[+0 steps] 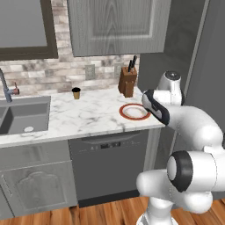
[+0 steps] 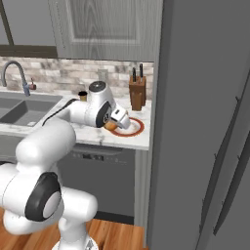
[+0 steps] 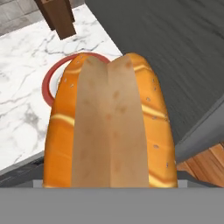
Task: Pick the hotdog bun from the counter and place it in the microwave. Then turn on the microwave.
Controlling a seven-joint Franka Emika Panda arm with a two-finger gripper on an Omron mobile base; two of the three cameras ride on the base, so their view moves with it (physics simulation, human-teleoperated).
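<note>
With the hotdog bun (image 3: 111,122) held in the air in front of the red-rimmed plate (image 1: 121,110), the end effector (image 2: 119,122) has its fingers closed on it and should likely carry it to the microwave next.

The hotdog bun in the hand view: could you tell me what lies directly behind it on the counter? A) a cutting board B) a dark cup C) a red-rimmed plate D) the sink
C: the hotdog bun overlaps a red-rimmed plate on the marble counter, with the knife block farther back.
</note>
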